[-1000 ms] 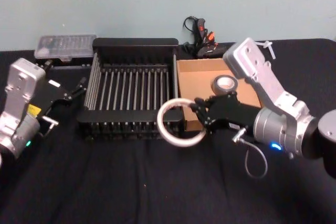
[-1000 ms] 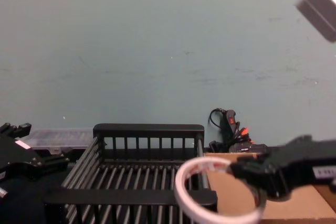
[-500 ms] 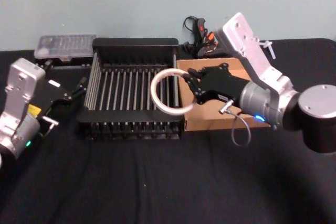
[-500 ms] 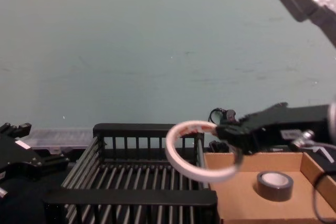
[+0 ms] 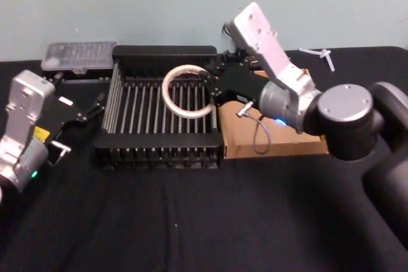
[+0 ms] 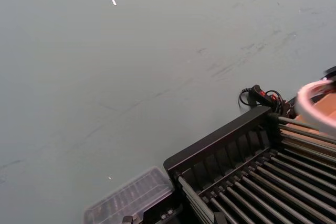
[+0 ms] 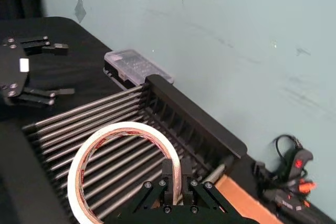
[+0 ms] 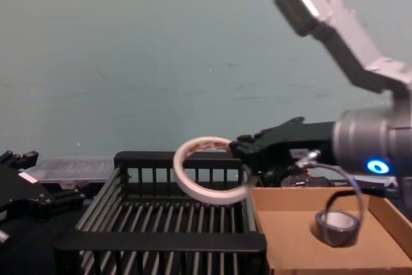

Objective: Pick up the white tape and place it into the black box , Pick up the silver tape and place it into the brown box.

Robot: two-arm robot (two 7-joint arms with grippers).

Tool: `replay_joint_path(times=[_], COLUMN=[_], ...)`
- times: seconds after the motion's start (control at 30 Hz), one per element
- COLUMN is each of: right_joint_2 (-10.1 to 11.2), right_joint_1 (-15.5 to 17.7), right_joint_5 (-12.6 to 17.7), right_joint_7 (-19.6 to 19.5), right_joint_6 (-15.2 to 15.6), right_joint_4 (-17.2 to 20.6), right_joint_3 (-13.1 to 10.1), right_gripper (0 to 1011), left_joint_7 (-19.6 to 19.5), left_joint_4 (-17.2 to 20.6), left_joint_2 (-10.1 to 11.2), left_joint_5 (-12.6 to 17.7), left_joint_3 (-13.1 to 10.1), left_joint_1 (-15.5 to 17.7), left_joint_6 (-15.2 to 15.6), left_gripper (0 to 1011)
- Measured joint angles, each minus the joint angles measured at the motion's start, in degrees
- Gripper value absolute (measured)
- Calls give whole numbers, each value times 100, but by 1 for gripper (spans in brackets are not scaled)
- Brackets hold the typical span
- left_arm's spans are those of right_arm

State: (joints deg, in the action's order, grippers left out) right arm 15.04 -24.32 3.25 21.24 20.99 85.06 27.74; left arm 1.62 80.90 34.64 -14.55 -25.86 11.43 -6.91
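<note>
My right gripper [image 5: 209, 88] is shut on the rim of the white tape [image 5: 185, 92], a wide thin ring with red print inside. It holds the ring steeply tilted in the air above the right half of the black box [image 5: 162, 51], clear of the slatted floor. In the right wrist view the fingers [image 7: 168, 174] pinch the ring [image 7: 126, 127] over the bars. The silver tape [image 8: 337, 227] lies inside the brown box [image 8: 290, 236], right of the crate. My left gripper [image 5: 86, 111] rests open at the crate's left side.
A clear plastic case [image 5: 80, 56] lies behind the crate's left corner. A black and orange tool with a cable [image 7: 294, 174] sits behind the brown box, near the wall. A small white piece [image 5: 322, 55] lies at the back right. Black cloth covers the table.
My right gripper has carried the white tape left and away from me, from the brown box's front left corner to above the black box. The left arm has not moved.
</note>
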Motion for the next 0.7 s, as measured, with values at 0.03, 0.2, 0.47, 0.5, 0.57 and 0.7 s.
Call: replay_joint_path(times=[0.03, 0.2, 0.47, 0.5, 0.57, 0.7], right_joint_2=[-46, -329, -623, -669, -722, -837], right_joint_1=[-42, -284, -502, -533, -568, -648], right_joint_5=[-35, -296, -674, -719, -762, -863], right_joint_7=[-19, -206, -467, -488, -504, -517], right_joint_6=[-55, -518, -1095, -1166, -1231, -1377], right_joint_4=[-92, -673, -1380, -1499, -1625, -1933], right_joint_3=[21, 122, 243, 256, 265, 276], right_gripper=[93, 93, 93, 93, 93, 93], left_joint_7=[0, 0, 0, 0, 0, 0], left_joint_4=[0, 0, 0, 0, 0, 0], left_joint_2=[0, 0, 0, 0, 0, 0], left_joint_5=[0, 0, 0, 0, 0, 0], left_joint_3=[0, 0, 0, 0, 0, 0], left_joint_1=[0, 0, 0, 0, 0, 0], left_joint_6=[0, 0, 0, 0, 0, 0], left_gripper=[1001, 1001, 1001, 1001, 1001, 1001])
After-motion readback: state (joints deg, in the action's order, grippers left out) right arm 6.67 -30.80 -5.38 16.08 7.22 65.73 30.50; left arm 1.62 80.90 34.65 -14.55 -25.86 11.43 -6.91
